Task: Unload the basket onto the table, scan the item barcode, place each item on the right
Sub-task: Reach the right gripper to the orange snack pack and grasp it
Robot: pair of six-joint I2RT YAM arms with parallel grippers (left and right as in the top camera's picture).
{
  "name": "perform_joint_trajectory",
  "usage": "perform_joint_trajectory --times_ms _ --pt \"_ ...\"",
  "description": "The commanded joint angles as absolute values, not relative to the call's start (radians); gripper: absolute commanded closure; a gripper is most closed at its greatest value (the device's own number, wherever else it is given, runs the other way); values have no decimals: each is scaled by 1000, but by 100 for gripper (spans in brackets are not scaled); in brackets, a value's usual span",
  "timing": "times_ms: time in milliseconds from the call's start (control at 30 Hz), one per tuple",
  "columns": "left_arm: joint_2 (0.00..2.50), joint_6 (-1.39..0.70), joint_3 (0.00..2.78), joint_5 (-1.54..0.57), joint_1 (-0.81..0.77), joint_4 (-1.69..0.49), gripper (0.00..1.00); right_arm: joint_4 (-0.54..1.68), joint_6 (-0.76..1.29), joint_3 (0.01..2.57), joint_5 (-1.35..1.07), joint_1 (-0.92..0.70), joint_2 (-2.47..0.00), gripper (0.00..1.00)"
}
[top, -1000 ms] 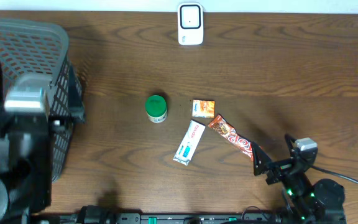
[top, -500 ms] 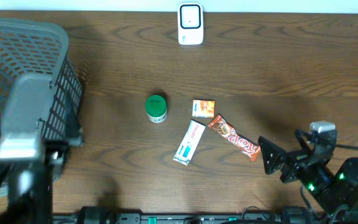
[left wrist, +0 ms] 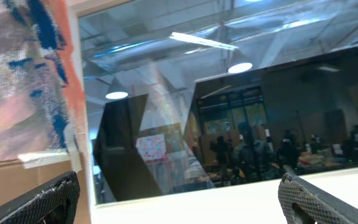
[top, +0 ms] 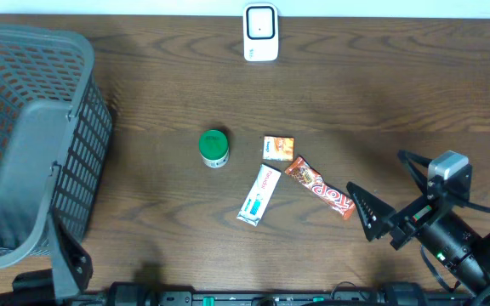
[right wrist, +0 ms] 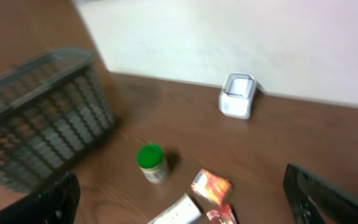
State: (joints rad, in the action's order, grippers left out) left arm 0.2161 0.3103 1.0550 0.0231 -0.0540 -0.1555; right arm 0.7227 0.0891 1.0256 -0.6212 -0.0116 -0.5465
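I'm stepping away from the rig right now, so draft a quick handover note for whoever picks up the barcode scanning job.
Left tool: open, empty; its camera faces the room, not the table.
Right tool: open, empty, high above the table.
Items: green-lidded jar, orange packet and white bar lie mid-table near the candy bar; scanner stands at the far edge.
Done: nothing is held.
Left: grasp an item and show its barcode to the scanner.

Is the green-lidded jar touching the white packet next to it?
Apart. The overhead view shows a strip of table between the green-lidded jar and the white packet.
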Motion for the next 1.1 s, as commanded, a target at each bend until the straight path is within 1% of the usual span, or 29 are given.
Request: perform_joint_trajectory --times_ms 0,67,233,367,433,533,700,800,867,1067 --pt "191 294 1056 113 -50 -155 2 678 129 1032 -754 -21 -555 1" --pt "177 294 1056 144 -50 -152 2 675 163 1032 -723 -21 -557 1" --pt "129 294 1055 143 -50 -155 1 726 286 1032 -508 -22 -590 1" --pt "84 294 1037 143 -50 -150 2 725 332 1033 -460 -32 -692 1" --pt "61 294 1024 143 -50 -139 2 725 346 1037 -414 -67 -759 1" --pt "38 294 1003 143 -50 -129 1 730 382 1059 -275 -173 -873 1" --pt "15 295 949 144 -50 -78 2 780 501 1158 98 -442 -1063 1" --pt "11 320 907 151 -49 -34 2 894 661 1297 296 -586 -1229 1" --pt "10 325 896 152 -49 -24 2 965 683 1390 279 -597 -1328 1" --pt "10 325 894 152 -50 -22 2 1148 694 1677 204 -562 -1643 1"
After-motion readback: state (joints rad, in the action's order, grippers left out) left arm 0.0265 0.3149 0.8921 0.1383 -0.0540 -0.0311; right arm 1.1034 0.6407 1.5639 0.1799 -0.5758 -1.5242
